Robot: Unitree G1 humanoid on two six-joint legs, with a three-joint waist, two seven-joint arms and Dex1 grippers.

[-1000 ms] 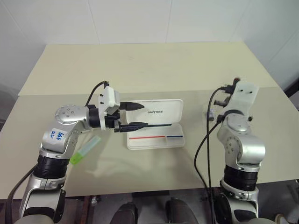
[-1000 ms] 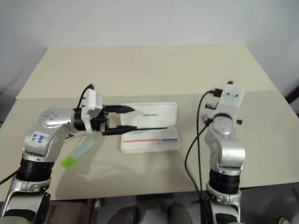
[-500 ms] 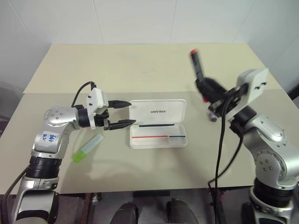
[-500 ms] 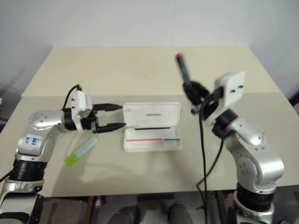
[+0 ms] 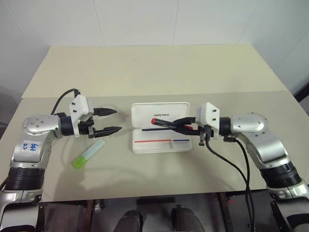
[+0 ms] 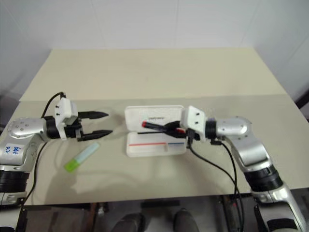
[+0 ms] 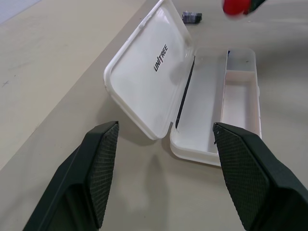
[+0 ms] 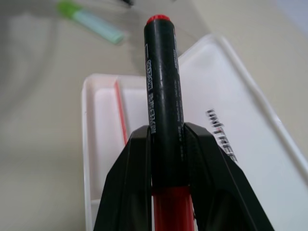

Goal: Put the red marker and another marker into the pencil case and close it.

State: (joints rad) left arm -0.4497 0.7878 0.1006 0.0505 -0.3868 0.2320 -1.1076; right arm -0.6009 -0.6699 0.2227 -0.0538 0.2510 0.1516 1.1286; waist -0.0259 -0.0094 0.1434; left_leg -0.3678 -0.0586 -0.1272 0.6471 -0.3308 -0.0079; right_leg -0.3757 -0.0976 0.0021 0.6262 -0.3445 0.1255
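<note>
Right gripper (image 5: pixel 186 126) clamps the red marker (image 5: pixel 166 123) over the open pencil case (image 5: pixel 161 140).
Left gripper (image 5: pixel 112 121) gapes empty; green marker (image 5: pixel 89 153) lies just below it. The red marker's rear end is cut off in the right wrist view.

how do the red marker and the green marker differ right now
The red marker has a black barrel with red ends; the green marker is lime green and partly translucent. The red marker is clamped in the right gripper above the open pencil case; the green marker lies loose on the table, beside the case. Both are short and stubby.
</note>
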